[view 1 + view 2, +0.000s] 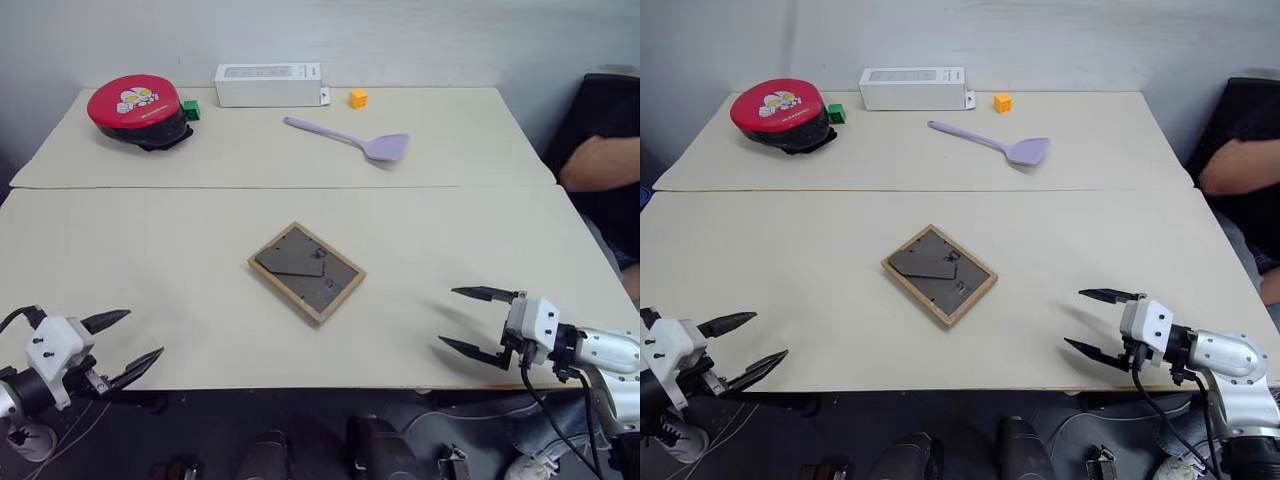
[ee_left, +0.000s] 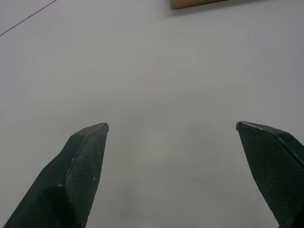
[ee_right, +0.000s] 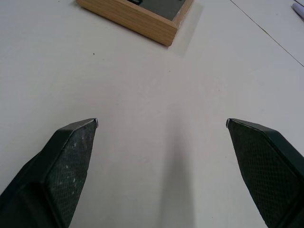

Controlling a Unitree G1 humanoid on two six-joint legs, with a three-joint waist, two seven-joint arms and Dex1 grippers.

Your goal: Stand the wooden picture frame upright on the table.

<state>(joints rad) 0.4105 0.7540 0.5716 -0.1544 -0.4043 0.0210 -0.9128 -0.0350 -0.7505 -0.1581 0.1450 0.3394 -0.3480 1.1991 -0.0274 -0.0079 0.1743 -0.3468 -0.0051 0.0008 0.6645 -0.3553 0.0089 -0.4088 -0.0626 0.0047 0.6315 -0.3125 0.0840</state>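
Observation:
The wooden picture frame point(image 1: 306, 271) lies flat and face down in the middle of the table point(image 1: 150, 250), its dark back and stand flap facing up. A light wood corner of the frame point(image 3: 142, 16) is visible in the right wrist view, and a sliver of its edge point(image 2: 194, 3) in the left wrist view. My left gripper point(image 1: 128, 342) hangs open over the table's front left edge, well apart from the frame. My right gripper point(image 1: 464, 319) is open above the front right of the table, pointing toward the frame with nothing between its fingers.
Along the far side of the table sit a red and black round case point(image 1: 138, 110), a small green cube point(image 1: 190, 110), a white oblong box point(image 1: 268, 84), a small orange cube point(image 1: 357, 98) and a lilac spatula point(image 1: 352, 140). A person's arm point(image 1: 600, 165) shows at the right edge.

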